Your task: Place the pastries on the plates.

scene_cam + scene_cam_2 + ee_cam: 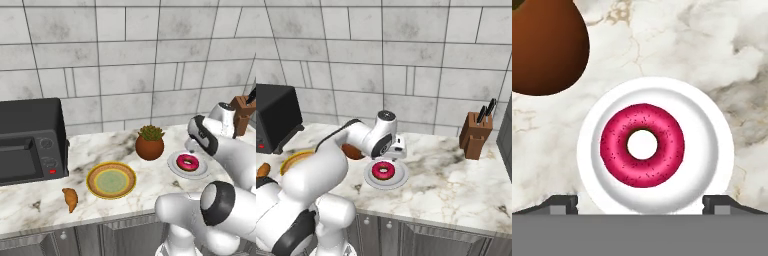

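Croissant (pixel 70 199): golden-brown, at the near counter edge, far left, lying bare on the marble; long axis runs roughly near-to-far. Yellow-rimmed plate (pixel 111 180): just right of it, unfilled. Donut (pixel 642 145): pink-frosted, centred on the white plate (pixel 709 145), right of the potted plant (pixel 149 142). Gripper (pixel 640 202): jaws spread wide, holding nothing, hanging directly over the donut. Judgement: next pickup lies well to the gripper's left, past the yellow-rimmed plate.
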